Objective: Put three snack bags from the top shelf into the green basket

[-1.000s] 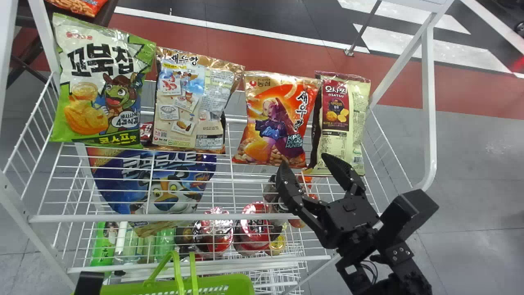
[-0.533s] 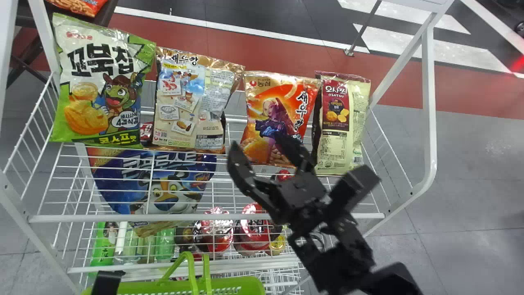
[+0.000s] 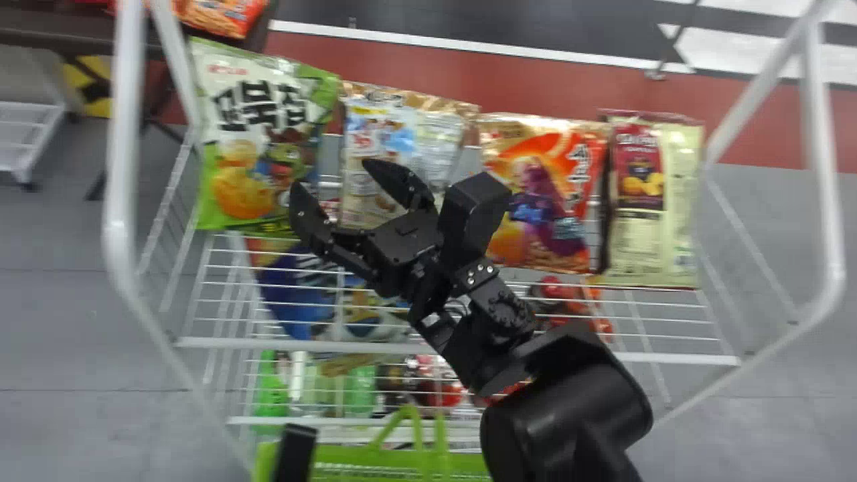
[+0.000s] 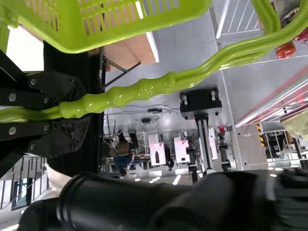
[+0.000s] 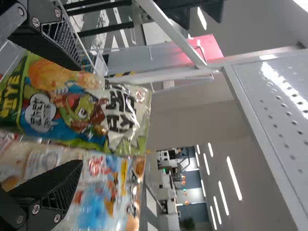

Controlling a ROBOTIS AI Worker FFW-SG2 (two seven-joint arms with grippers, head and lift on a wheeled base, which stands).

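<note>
Right hand (image 3: pixel 335 175) spread wide, holding nothing, near the meeting edges of the green snack bag (image 3: pixel 234 181) and cream snack bag (image 3: pixel 375 134). Both on the top shelf (image 3: pixel 669 358), with the orange bag (image 3: pixel 556 187) and pale yellow bag (image 3: pixel 653 234) farther right. Likely risk: pinching two bags at once, or shoving one askew, from closing across that join. Also possible: slipping of slick wrapping, from gripping only a corner. In front of and below the shelf, the green basket (image 4: pixel 77 45), handle (image 4: pixel 144 89) clamped in the left hand (image 4: pixel 79 113). Possible missed drop there, from basket swing.
</note>
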